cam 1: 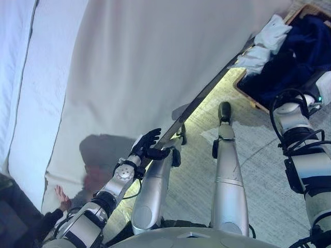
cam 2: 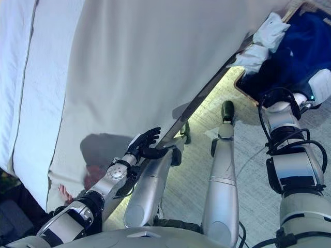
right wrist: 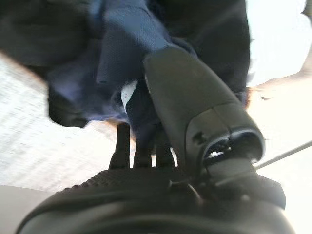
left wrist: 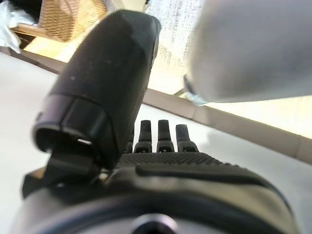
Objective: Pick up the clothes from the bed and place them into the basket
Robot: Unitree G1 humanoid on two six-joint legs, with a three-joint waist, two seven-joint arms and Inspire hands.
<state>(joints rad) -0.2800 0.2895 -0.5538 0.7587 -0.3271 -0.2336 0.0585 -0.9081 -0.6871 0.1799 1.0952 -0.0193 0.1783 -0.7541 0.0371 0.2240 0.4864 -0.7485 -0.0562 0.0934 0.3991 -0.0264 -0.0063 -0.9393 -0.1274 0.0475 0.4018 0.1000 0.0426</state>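
Note:
A white bed (cam 1: 129,67) fills most of the eye views, and I see no clothes on its cover. The basket (cam 1: 242,87) stands on the floor past the bed's corner. It holds dark blue clothes (cam 1: 295,51), and a white garment (cam 1: 266,41) hangs over its near rim. My right arm reaches over the basket. In the right wrist view my right hand (right wrist: 195,97) is opening its thumb and fingers to let go of a dark blue garment (right wrist: 122,44). My left hand (cam 1: 147,144) is open and empty at the bed's edge, fingers straight (left wrist: 165,136).
A person's hand (cam 1: 62,197) rests on the bed's lower left corner. The bed's dark frame rail (cam 1: 207,93) runs diagonally beside a pale rug (cam 1: 258,139). The woven basket (left wrist: 68,19) shows far off in the left wrist view.

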